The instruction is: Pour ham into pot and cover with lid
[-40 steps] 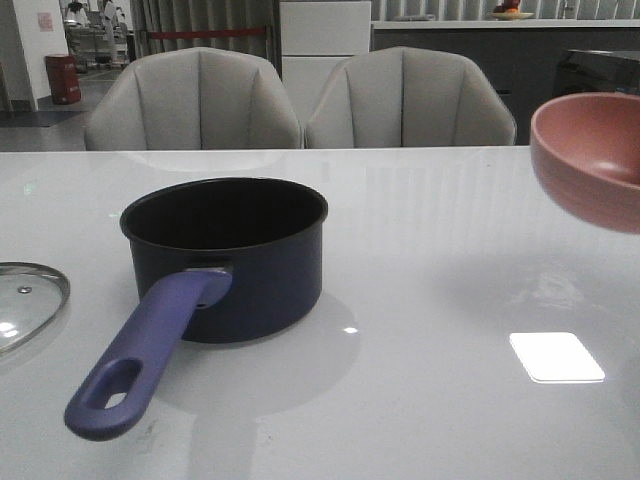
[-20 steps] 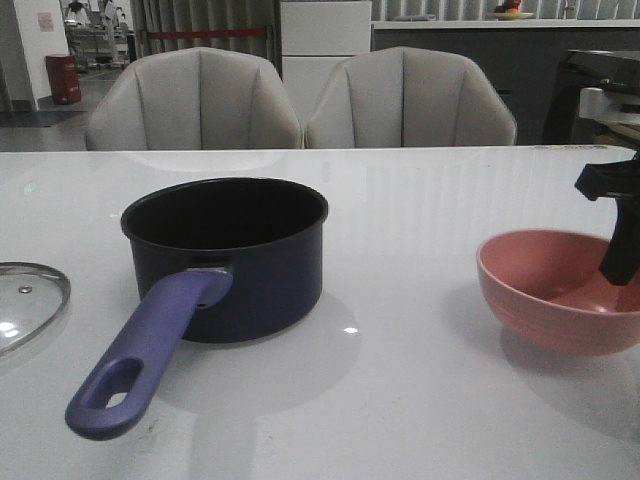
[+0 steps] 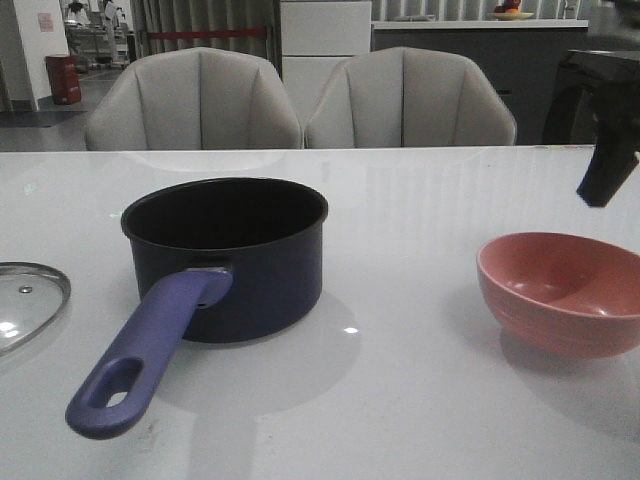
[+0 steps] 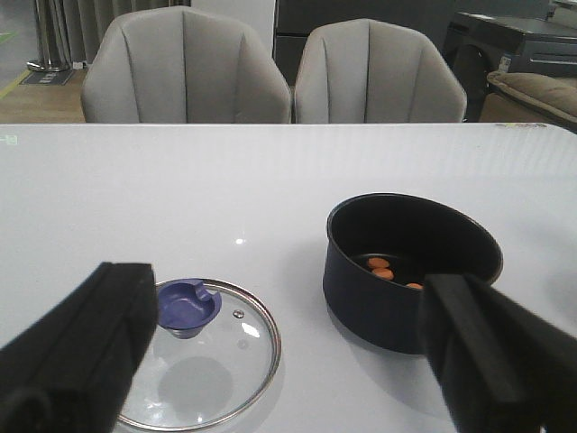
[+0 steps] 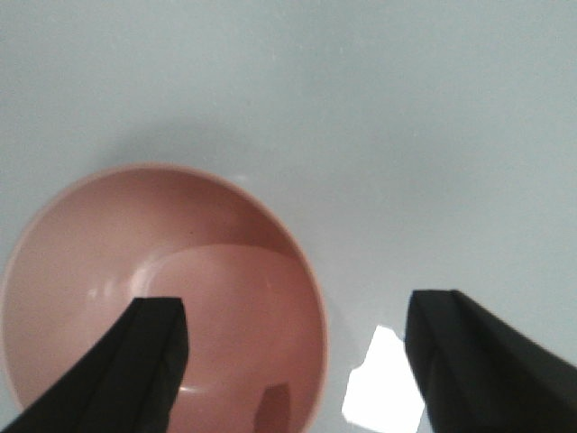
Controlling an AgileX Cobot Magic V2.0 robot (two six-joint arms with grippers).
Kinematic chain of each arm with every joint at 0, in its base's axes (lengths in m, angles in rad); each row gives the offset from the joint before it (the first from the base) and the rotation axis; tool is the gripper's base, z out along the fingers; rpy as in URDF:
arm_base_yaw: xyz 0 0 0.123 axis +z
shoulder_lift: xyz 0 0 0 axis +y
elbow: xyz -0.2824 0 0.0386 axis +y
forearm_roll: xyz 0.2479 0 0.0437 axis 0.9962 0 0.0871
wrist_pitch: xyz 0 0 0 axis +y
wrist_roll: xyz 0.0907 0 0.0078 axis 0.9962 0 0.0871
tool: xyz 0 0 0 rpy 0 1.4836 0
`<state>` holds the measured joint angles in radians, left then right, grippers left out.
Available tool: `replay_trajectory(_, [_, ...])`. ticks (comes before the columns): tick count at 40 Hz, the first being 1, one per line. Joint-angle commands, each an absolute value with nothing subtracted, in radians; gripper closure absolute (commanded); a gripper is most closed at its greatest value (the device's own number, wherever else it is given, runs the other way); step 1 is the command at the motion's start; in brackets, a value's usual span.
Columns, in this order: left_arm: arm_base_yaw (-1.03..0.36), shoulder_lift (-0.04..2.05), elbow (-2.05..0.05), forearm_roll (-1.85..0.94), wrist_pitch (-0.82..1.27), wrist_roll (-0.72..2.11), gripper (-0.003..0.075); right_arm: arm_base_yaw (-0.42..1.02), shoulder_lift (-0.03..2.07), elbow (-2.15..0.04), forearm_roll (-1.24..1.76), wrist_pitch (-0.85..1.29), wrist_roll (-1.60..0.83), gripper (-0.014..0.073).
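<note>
Orange-pink ham slices (image 4: 389,269) sit in the dark navy pot (image 3: 226,256); both jaws gape empty, left gripper (image 4: 288,347) lined up near the round glass lid (image 4: 198,347).

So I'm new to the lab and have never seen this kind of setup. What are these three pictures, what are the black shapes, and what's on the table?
It is a two-armed robot at a white table. One picture looks forward from the robot itself; the other two come from cameras on its wrists, so the black shapes at their lower edge are each arm's tool fingers.

The front view shows a dark pot with a long purple handle, a pink bowl to its right, and the edge of a glass lid on the left. The left tool is open and holds nothing; its camera shows the lid lying flat beside the pot, and small orange ham slices inside the pot. The right tool is open above the bowl, which is empty.
</note>
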<state>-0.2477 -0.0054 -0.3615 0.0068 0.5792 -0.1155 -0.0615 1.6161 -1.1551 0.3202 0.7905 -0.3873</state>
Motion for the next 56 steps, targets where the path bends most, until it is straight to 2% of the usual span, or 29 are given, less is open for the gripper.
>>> replay_trajectory(1, [-0.247,-0.021,-0.387,0.005,0.511,-0.118,0.0092,-0.051,1.479,-1.148,0.350,0.734,-0.413,-0.0003])
replay_trajectory(5, [-0.247,-0.021,-0.387,0.005,0.511,-0.118,0.0092,-0.012,1.376,-1.073,0.363,0.653,-0.425,-0.0003])
replay_trajectory(15, [-0.247,-0.021,-0.387,0.005,0.512,-0.118,0.0092,0.206,1.093,-0.796,0.375,0.307,-0.429,-0.0003])
replay_trajectory(20, [-0.247,-0.021,-0.387,0.005,0.512,-0.118,0.0092,0.287,0.937,-0.699,0.375,0.220,-0.429,-0.0003])
replay_trajectory(34, [-0.247,-0.021,-0.373,0.005,0.520,-0.118,0.0092,0.374,0.492,-0.454,0.453,0.236,-0.429,-0.0003])
replay_trajectory(41, [-0.247,-0.021,-0.360,0.005,0.520,-0.118,0.0092,0.382,0.238,-0.328,0.455,0.158,-0.429,-0.0003])
replay_trajectory(50, [-0.247,-0.021,-0.360,0.007,0.518,-0.118,0.0092,0.382,0.100,-0.212,0.455,0.168,-0.429,-0.0001])
replay_trajectory(53, [-0.247,-0.021,-0.360,0.007,0.518,-0.118,0.0092,0.382,0.100,-0.201,0.455,0.170,-0.429,0.0049])
replay_trajectory(56, [-0.247,-0.021,-0.360,0.007,0.518,-0.118,0.0092,0.382,0.100,-0.200,0.455,0.184,-0.429,0.0196])
